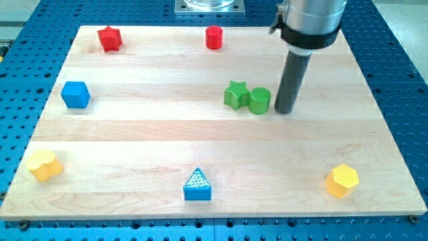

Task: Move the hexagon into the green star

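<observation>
Yellow hexagon (342, 180): well below and to the view's right of green star (235, 94). Green cylinder (259, 100): touching the star's right side. Tip (285, 110): just right of that cylinder, holding nothing. No legible writing.

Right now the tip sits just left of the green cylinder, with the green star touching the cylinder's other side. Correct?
Not quite. The camera view shows my tip just to the view's right of the green cylinder, not left. The rest holds: the green star touches the cylinder on its other side, the view's left.
</observation>
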`<move>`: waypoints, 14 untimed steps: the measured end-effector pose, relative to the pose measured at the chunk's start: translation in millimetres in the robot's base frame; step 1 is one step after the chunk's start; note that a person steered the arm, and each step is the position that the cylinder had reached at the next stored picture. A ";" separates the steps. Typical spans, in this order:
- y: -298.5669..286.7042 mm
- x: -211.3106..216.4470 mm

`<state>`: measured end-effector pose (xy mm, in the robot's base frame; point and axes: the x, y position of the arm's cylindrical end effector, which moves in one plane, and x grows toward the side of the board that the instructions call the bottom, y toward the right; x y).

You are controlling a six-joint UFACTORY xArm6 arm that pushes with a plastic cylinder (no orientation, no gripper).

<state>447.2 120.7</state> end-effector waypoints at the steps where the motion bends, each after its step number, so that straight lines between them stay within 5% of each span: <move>1: -14.5 12.2; 3: -1.9 -13.6; 4: 61.8 -40.6; 6: 22.1 -43.2; 8: 149.8 30.2; 9: 152.5 75.5; 12: 38.7 163.8; 14: -38.5 99.8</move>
<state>547.0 82.2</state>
